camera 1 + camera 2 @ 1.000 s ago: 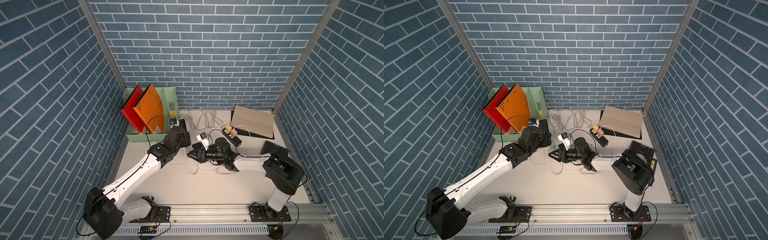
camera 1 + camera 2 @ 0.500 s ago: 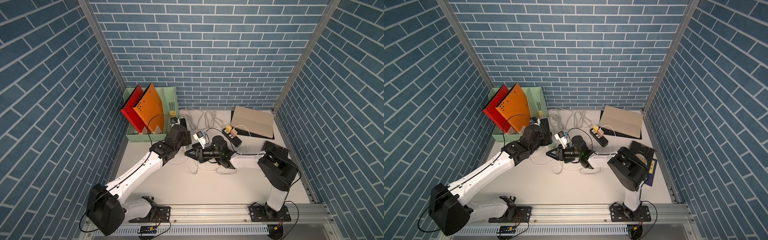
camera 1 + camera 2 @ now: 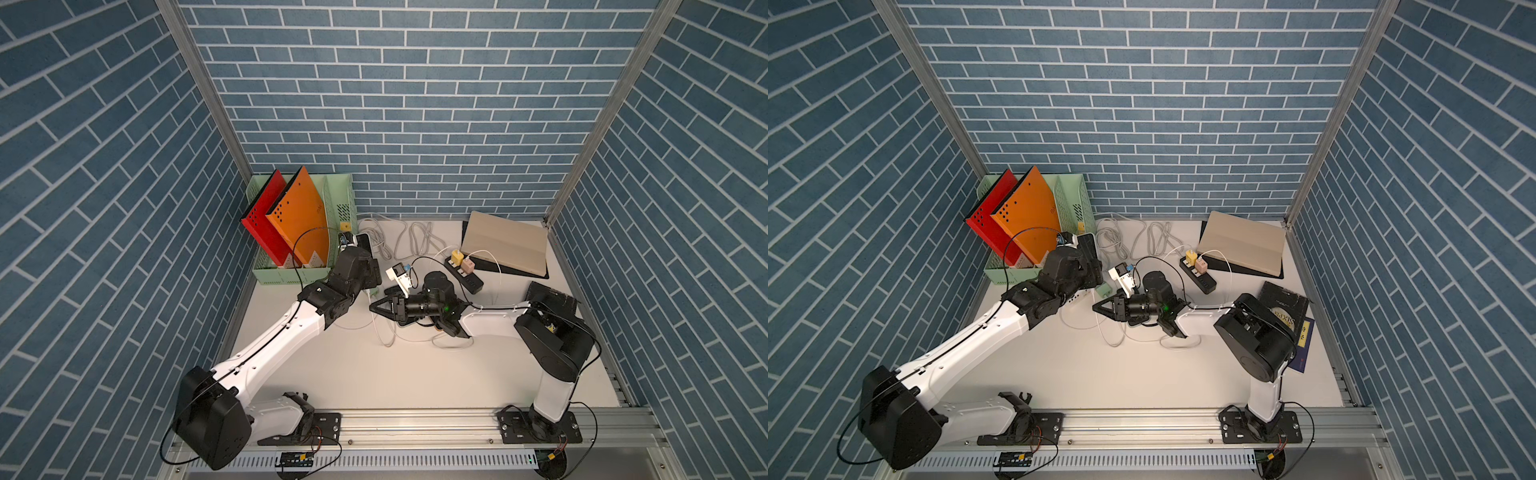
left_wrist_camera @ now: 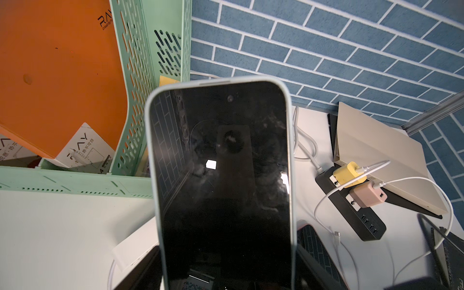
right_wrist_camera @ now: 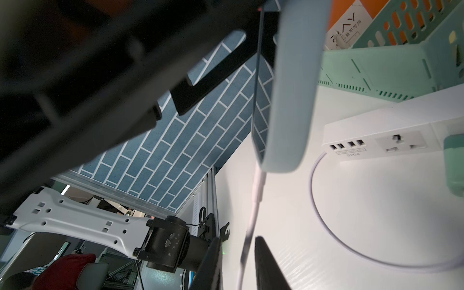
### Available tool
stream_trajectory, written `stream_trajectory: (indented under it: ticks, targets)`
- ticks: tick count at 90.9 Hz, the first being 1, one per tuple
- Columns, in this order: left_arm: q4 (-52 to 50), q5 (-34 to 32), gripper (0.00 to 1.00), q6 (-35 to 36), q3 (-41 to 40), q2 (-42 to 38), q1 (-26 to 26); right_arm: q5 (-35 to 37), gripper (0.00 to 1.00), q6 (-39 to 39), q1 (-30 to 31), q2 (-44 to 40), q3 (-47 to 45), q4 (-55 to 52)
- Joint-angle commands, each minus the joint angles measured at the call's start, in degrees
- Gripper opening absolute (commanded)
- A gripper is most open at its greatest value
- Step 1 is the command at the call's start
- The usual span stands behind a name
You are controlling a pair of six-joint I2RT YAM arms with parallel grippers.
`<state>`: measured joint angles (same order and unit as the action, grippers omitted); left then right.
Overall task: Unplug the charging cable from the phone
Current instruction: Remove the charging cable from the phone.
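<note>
Pale-blue-cased phone (image 4: 221,175), white charging cable (image 5: 257,193) in port

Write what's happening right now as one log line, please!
step: unplugging | left hand: holds phone | cable: plugged into phone's bottom | right hand: open around cable, not gripping yet

Busy white table (image 3: 374,374), this one: the black power strip (image 3: 467,276) lay toward the back, with a beige folder (image 3: 503,245) on its dark mat (image 4: 414,208) just behind it and a grey coiled cord (image 3: 409,237) to its left. Further left of the strip stood the green file rack (image 3: 291,274), and a white socket block (image 5: 364,133) lay nearer it. Loose white charging cables (image 3: 384,332) sprawled in front of it, and a dark book (image 3: 550,293) lay to its right.
</note>
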<state>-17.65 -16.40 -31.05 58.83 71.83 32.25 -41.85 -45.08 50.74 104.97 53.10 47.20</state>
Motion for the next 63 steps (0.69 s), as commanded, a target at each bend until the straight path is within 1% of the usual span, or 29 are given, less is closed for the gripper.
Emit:
stream_trajectory:
  ticks: [1,29,55,63]
  targets:
    - [3.28,-0.36,0.00,-0.43,2.08,-1.98,-0.53,-0.65,0.26,-0.30,0.32,1.07,1.18,1.58]
    - [3.83,-0.04,0.00,-1.53,1.52,-3.03,-1.03,-0.69,0.25,-0.68,0.46,1.58,1.06,2.20]
    - [3.83,-0.40,0.00,-1.63,0.86,-3.14,-1.47,-0.07,0.07,-0.64,0.41,0.06,-0.53,3.35]
    - [3.68,-0.81,0.00,-1.43,0.76,-3.18,-1.49,-0.07,0.03,-0.55,0.40,-0.27,-0.84,3.53]
